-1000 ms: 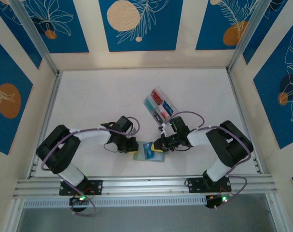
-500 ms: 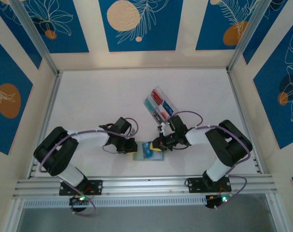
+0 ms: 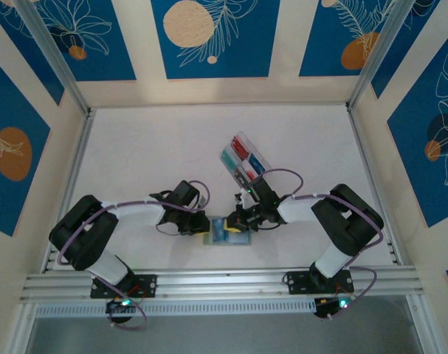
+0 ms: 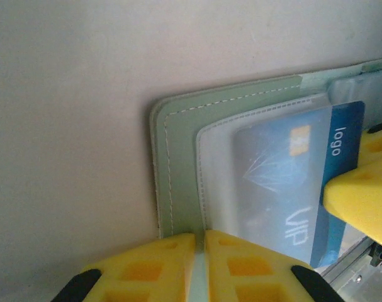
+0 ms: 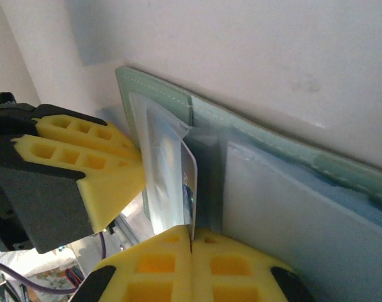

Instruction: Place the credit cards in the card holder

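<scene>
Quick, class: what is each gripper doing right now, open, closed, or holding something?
Left gripper: closed on the edge of the card holder.
Right gripper: closed on the blue credit card.

Our left arm (image 3: 98,236) and right arm (image 3: 342,221) are built of rounded black joints and white tubes. A purple cable (image 3: 181,186) loops out behind each wrist. Green lights (image 3: 122,303) glow at the bases. The left gripper (image 4: 200,242) and right gripper (image 5: 192,242) carry yellow fingers (image 4: 146,267) moulded with square pockets, on black mounts (image 5: 27,201).
</scene>
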`<state>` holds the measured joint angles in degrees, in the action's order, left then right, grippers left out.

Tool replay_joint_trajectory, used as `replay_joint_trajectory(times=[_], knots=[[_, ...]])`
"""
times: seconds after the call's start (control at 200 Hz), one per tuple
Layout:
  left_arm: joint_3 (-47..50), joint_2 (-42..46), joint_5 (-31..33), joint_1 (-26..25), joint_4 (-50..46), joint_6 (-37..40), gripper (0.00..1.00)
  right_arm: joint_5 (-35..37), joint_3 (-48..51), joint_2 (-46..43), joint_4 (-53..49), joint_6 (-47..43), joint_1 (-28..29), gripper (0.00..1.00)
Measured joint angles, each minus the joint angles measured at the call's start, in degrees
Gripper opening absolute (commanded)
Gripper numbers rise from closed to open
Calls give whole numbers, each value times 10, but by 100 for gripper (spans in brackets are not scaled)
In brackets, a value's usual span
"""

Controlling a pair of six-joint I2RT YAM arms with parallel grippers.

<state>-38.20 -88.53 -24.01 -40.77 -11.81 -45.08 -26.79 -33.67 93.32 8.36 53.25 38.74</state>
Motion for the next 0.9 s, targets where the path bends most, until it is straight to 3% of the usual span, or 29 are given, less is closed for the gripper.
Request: replay_joint_trajectory(times=[0.155,0.29,0.425,0.64,0.785,0.9], knots=[[2,1,0,0,3,-4,16,22,-17,11,0,9,22,2],[2,2,1,0,2,-10,16,30,-30,18,-12,13,28,12],[2,4,1,0,2,-10,16,50,-45,17,-46,3,37,33],[2,11,1,2,-6,-11,17,104,-102,-10,-181,-25,45,54],[2,19,1,5,-22,-11,17,145,-133,-35,-284,-52,45,55],[2,31,1,8,-38,-11,19,177,-151,-62,-351,-73,45,36]])
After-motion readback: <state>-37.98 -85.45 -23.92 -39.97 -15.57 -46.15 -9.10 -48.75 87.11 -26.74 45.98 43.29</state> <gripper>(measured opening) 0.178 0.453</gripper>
